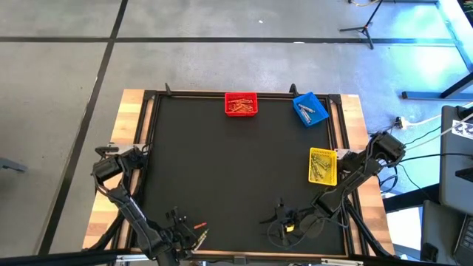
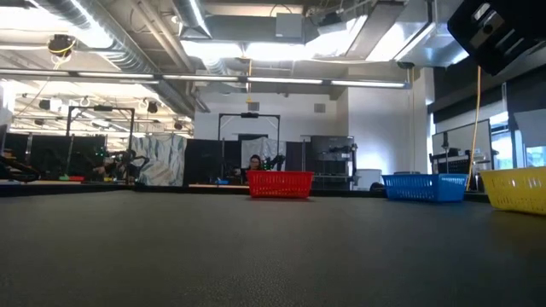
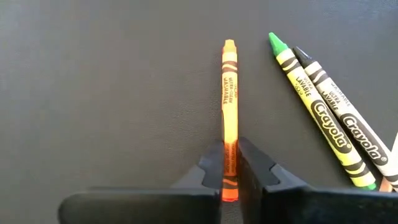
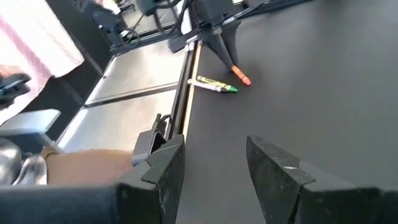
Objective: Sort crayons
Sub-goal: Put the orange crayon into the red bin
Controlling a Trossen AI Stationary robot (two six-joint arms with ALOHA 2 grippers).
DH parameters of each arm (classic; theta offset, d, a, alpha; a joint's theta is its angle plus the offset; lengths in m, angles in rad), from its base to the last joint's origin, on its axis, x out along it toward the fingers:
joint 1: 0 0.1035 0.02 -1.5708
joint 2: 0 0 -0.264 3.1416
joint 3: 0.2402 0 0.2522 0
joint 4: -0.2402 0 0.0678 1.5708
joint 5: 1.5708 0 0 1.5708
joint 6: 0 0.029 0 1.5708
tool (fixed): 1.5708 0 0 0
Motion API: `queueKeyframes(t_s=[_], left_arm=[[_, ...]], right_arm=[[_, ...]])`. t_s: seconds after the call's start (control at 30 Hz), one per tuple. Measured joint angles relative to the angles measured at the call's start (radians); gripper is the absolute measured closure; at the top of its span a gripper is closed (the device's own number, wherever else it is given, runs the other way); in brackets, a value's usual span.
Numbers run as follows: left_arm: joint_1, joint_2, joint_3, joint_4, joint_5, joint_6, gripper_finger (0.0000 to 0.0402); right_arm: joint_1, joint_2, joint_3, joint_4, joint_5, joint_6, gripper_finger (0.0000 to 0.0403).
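While left gripper [image 3: 230, 163] clamps orange crayon [image 3: 229, 93], mat-level

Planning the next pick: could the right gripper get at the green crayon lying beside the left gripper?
Probably not yet. The green crayon lies right beside the left gripper, which is shut on the orange crayon, crowding the way. The right gripper sits open and empty, farther off.

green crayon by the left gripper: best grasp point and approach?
Grip the green crayon mid-shaft on its paper label, from above, fingers across its width. It lies flat, and a black-tipped crayon lies close alongside, so the blunt end, where they spread, gives more room.
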Motion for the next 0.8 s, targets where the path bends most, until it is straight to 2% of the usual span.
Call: queueKeyframes(t_s=[0.17, 0.4, 0.63, 0.8], left_arm=[[-0.003, 0.002, 0.057, -0.075, -0.039, 0.039, 0.0387], [-0.002, 0.002, 0.204, -0.218, -0.175, 0.152, 0.0387], [0.015, -0.001, 0.254, -0.187, -0.425, 0.3, 0.0387], [0.069, -0.002, 0.231, -0.146, -0.458, 0.37, 0.0395]], right_arm=[[-0.011, 0.0, 0.0, 0.002, 0.055, 0.01, 0.0227], [-0.035, 0.0, 0.0, -0.001, 0.087, 0.005, 0.0171], [-0.041, 0.025, 0.0, 0.085, 0.185, -0.151, 0.0161], [-0.042, 0.099, 0.0, 0.268, 0.196, -0.314, 0.0168]])
